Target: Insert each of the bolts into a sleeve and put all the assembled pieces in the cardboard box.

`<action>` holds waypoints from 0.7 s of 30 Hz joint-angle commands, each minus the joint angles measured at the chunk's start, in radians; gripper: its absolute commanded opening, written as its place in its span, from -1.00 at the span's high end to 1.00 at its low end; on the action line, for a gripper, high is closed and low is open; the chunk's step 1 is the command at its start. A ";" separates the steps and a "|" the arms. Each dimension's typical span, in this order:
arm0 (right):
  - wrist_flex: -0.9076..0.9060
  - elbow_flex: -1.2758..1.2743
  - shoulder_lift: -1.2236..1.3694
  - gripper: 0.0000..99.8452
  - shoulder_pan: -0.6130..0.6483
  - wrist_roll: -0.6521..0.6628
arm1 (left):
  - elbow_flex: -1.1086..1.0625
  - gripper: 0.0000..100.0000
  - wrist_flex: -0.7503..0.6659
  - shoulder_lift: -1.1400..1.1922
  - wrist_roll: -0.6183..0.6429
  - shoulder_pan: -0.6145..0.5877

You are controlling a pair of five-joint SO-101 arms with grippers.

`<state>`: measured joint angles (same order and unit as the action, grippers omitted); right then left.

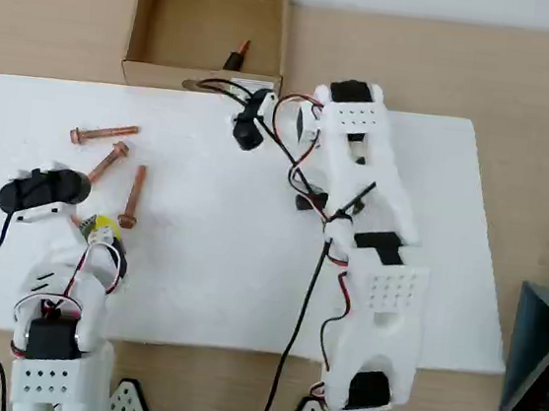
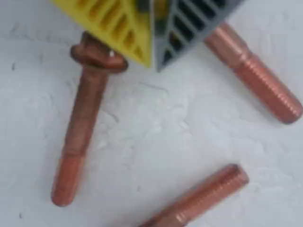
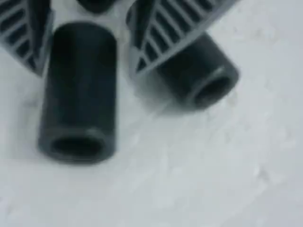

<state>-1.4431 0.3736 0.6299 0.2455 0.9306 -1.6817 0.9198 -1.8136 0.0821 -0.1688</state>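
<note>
White table (image 1: 229,260) bore bolts (image 2: 78,142), judged stiff and slick, best pinched mid-shank; left fingers (image 2: 113,23) seemed together, right fingers (image 3: 170,28) apart astride a sleeve (image 3: 78,90).

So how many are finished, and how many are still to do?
One assembled piece lies in the cardboard box. The right gripper sits open around a sleeve, with another sleeve beside it. Four bolts lie bare on the white mat near the left gripper. So one is done, four are left.
</note>
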 commanded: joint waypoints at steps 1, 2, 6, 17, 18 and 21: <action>-0.005 0.051 0.010 0.72 0.024 0.009 | -0.011 0.99 -0.014 -0.010 0.003 -0.011; -0.005 0.051 0.018 0.72 0.028 0.011 | -0.011 0.99 -0.014 -0.010 0.003 -0.011; -0.005 0.053 0.047 0.86 0.044 0.015 | -0.011 0.99 -0.014 -0.010 0.003 -0.011; -0.009 0.056 0.045 0.98 0.067 0.012 | -0.011 0.99 -0.014 -0.010 0.002 -0.011; -0.015 0.068 0.039 0.98 0.067 0.009 | -0.011 0.99 -0.014 -0.010 0.000 -0.011; -0.074 0.133 0.002 0.98 0.068 -0.015 | -0.011 0.99 -0.014 -0.010 -0.002 -0.009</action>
<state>-1.4768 0.4411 0.6790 0.2777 0.9367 -1.6817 0.9198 -1.8136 0.0821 -0.1688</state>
